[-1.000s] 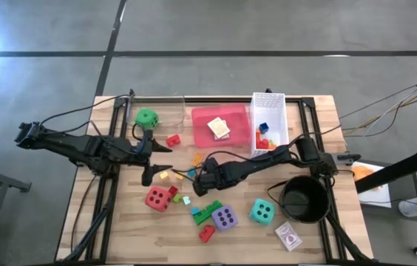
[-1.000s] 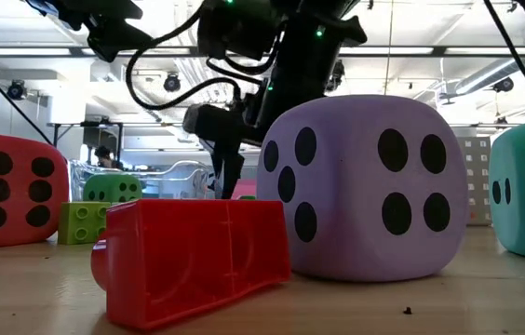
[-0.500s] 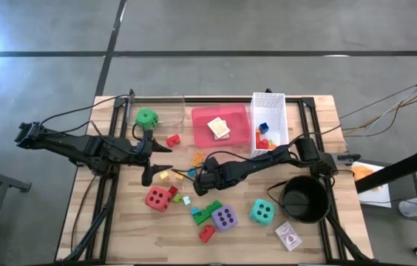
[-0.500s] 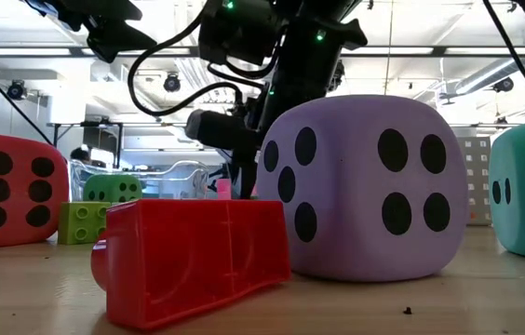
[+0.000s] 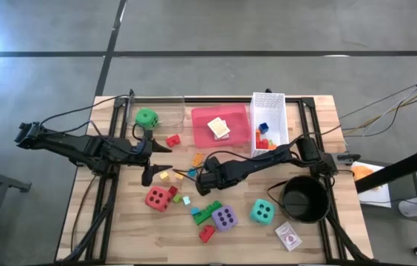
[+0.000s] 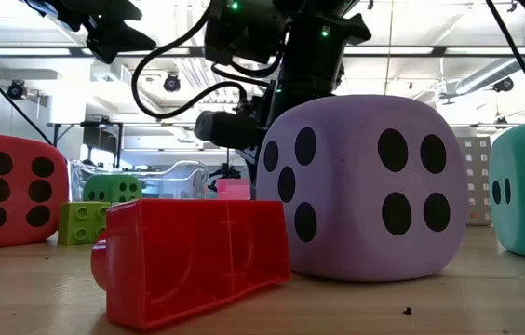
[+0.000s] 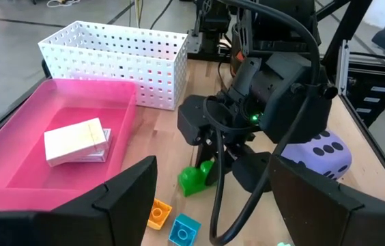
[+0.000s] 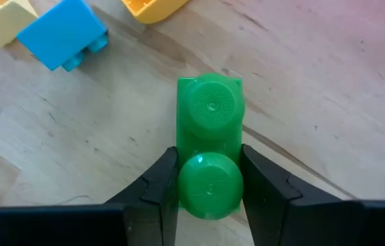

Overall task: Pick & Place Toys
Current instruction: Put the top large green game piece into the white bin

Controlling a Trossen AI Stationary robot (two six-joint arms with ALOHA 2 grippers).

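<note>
The right gripper (image 8: 209,181) pinches a small green brick (image 8: 209,140) at frame centre, one finger (image 8: 158,184) on each flat side. The brick looks light, rigid and smooth, so that grip should hold. The left gripper (image 5: 148,159), fingers spread, waits at left.

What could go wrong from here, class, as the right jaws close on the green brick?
1. The right gripper pinches only one end of the green brick; it may swing or slip out on lifting.
2. The blue brick and orange brick lie close by, and the left gripper hovers near; a careless lift might knock them.
3. The white basket already holds bricks, so a dropped brick could bounce out.
</note>
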